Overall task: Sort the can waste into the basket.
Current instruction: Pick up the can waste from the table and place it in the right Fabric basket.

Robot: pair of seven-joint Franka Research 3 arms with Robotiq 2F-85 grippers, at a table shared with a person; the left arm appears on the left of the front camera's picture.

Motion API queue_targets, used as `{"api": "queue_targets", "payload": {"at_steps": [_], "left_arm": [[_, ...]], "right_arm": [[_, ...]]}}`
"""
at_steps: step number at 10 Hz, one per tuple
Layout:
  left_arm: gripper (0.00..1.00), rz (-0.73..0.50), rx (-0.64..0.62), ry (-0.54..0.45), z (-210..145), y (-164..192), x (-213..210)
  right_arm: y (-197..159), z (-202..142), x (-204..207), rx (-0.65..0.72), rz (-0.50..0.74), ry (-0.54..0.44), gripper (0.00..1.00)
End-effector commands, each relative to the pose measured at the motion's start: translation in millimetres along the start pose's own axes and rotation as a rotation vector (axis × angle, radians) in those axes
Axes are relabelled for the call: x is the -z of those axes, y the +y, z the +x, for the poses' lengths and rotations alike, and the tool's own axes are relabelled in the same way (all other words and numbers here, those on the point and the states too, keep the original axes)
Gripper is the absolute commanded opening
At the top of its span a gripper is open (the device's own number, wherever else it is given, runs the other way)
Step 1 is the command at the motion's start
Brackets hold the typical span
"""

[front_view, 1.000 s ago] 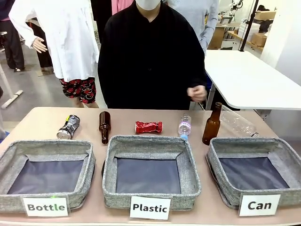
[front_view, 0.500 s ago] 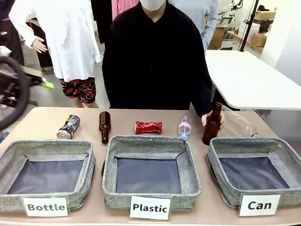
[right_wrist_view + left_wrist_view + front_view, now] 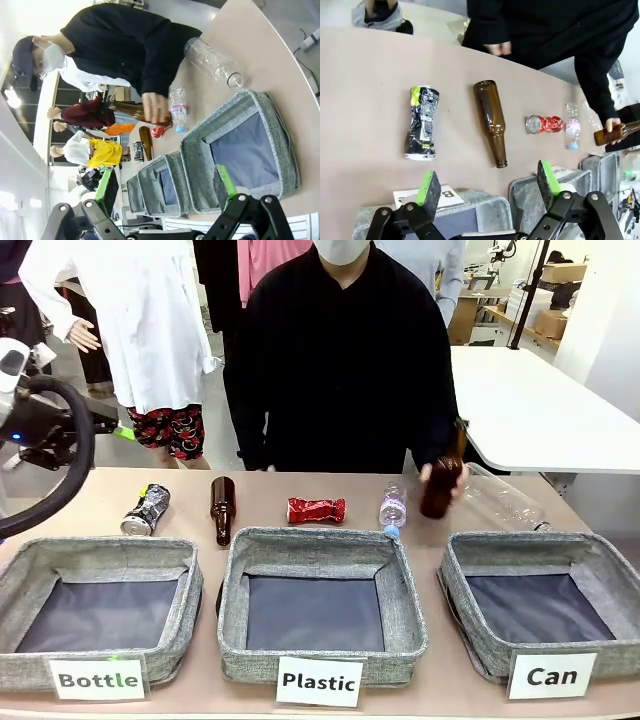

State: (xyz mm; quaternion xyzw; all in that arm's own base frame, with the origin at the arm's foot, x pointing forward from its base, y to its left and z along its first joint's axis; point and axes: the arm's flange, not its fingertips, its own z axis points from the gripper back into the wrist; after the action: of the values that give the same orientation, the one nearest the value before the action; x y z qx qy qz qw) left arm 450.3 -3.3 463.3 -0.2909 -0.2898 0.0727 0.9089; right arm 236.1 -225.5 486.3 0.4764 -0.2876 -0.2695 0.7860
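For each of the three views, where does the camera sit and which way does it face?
Front: fixed on the robot's side, facing across the table at the person; the left arm shows at picture left.
Left wrist: above the table's left end, looking down on the dark can and red can; open left gripper at bottom.
Right wrist: rolled sideways above the Can basket, looking along the table; open right gripper at bottom.
Shared: all three show the person's hand holding a brown bottle.
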Motion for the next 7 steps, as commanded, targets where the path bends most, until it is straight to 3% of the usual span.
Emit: {"api": "queue_targets", "payload": {"at_steps": [1, 2, 5, 7], "left_arm": [[1.0, 0.081, -0.004, -0.016, 10, -10, 26], [1.0, 0.081, -0.006, -0.017, 21, -13, 42], [1.0, 0.114, 0.0, 0.15, 48, -13, 91], [1.0, 0.005, 0.011, 0.289, 57, -4, 65]], "right_arm": [[1, 3, 0, -0.027, 0.02, -0.008, 1.0], [1, 3, 0, -0.027, 0.02, -0.008, 1.0], [1, 3, 0, -0.027, 0.02, -0.008, 1.0], [1, 3, 0, -0.027, 0.02, -0.008, 1.0]]}}
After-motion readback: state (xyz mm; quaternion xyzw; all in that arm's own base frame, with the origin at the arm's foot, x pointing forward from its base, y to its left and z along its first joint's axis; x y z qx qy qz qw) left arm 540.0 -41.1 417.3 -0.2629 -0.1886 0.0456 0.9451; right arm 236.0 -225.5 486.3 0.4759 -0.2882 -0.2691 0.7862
